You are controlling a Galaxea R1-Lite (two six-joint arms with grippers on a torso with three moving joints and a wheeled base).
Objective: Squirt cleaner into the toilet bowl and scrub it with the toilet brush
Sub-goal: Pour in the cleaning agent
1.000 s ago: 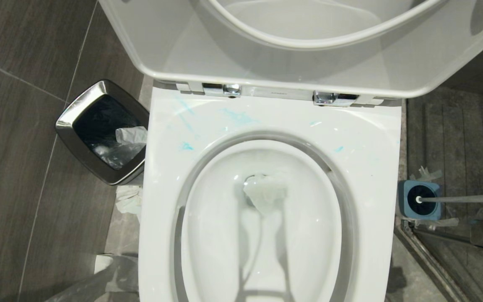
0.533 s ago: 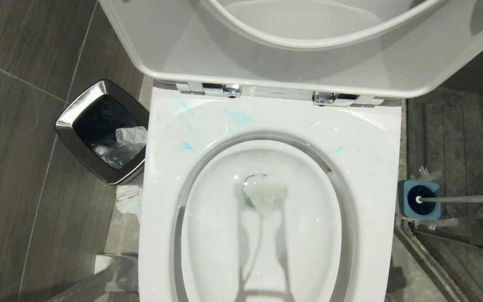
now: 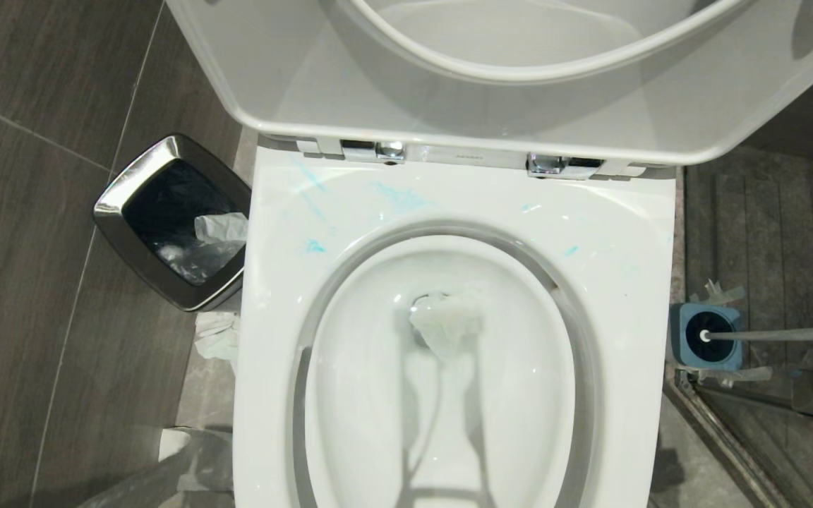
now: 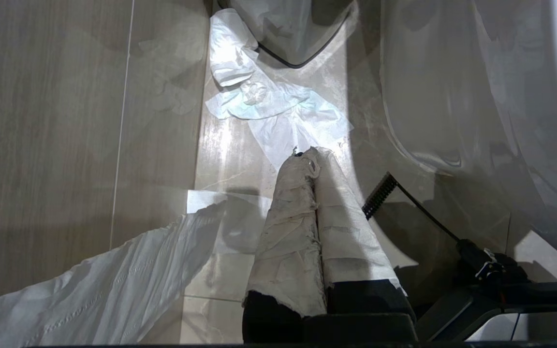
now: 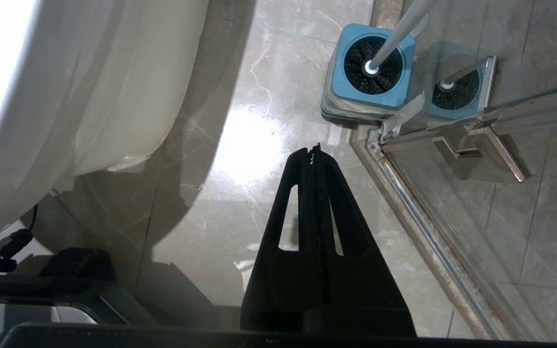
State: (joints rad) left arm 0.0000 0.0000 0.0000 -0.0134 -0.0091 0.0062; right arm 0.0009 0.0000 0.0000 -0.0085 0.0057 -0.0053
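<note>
The toilet bowl (image 3: 611, 233) stands open, its white seat and lid (image 3: 449, 106) raised on chrome hinges (image 3: 565, 165). Thin turquoise smears of the cleaner (image 3: 399, 195) mark the broad back rim, more on the robot's left side than the right, with small separate dabs near each side of the basin opening. A crumpled wad of paper (image 3: 447, 326) lies in the basin at the outlet. The toilet brush (image 3: 780, 334) sits in its square blue holder (image 3: 705, 336) on the floor at the robot's right of the bowl, just beside the shower-door frame (image 5: 418, 212); the handle leans away from the bowl. A square steel bin (image 3: 173, 222) with black liner stands at the robot's left of the bowl, with crumpled tissue (image 4: 264, 104) on the floor tiles next to it and a long strip of paper (image 4: 99, 285) lying nearer the robot. Neither arm appears in the head view. The left gripper (image 4: 313, 153), fingers wrapped in white cloth, hangs low over the floor beside the bowl's outer wall, clenched with nothing between the fingers. The right gripper (image 5: 313, 151), bare black, hangs over the marble floor on the other side, near the holder but apart from it, likewise clenched and empty
</note>
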